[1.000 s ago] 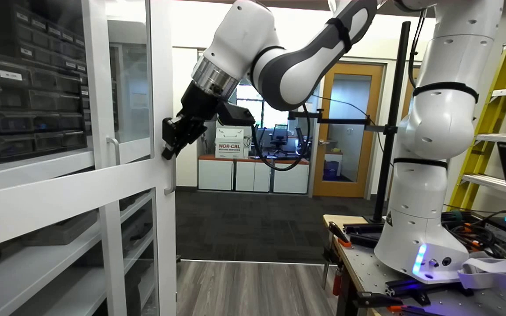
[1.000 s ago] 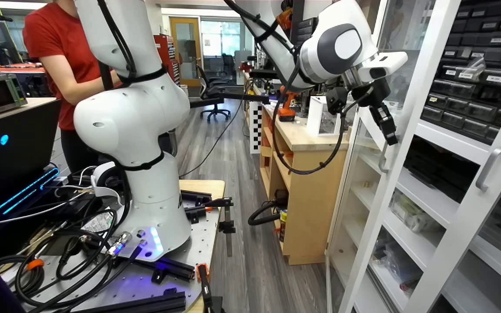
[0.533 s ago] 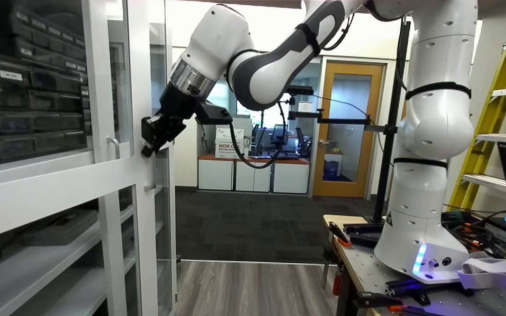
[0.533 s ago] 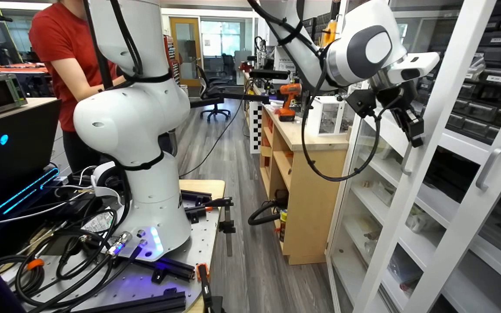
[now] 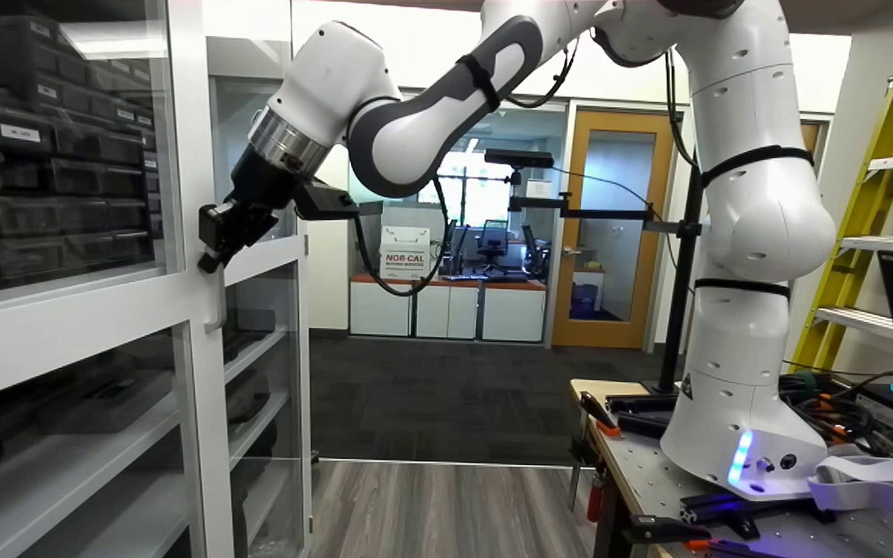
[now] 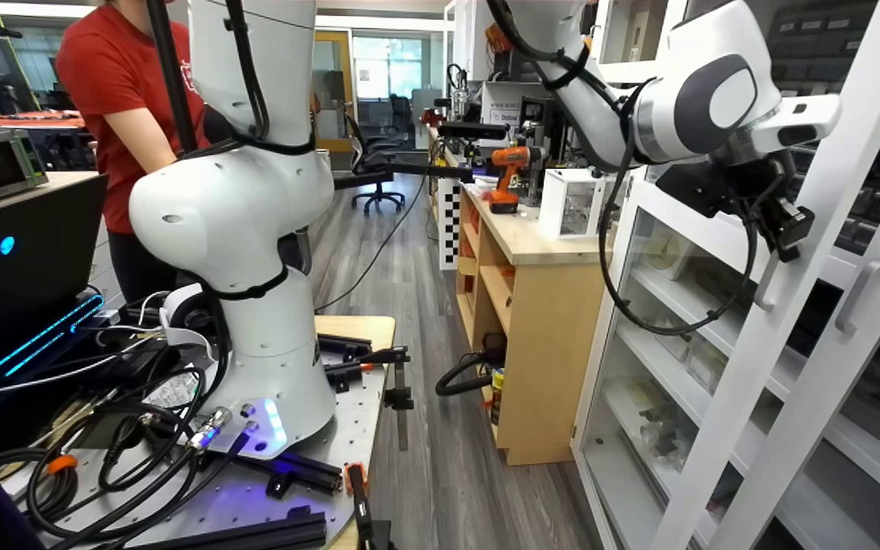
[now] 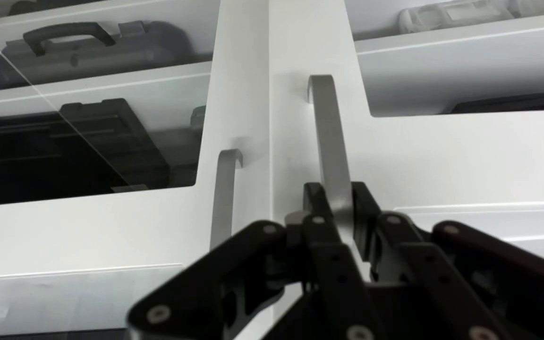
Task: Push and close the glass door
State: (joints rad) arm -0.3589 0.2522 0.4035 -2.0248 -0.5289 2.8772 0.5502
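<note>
White-framed and ajar, the glass door [image 5: 82, 322] has its free edge near the neighbouring door [image 6: 799, 428]. My fingers [image 7: 365, 203] look clamped on its handle [image 7: 329, 132] — I judge this the closing push. Next I need a steady inward arc, softening before it seats.
</note>
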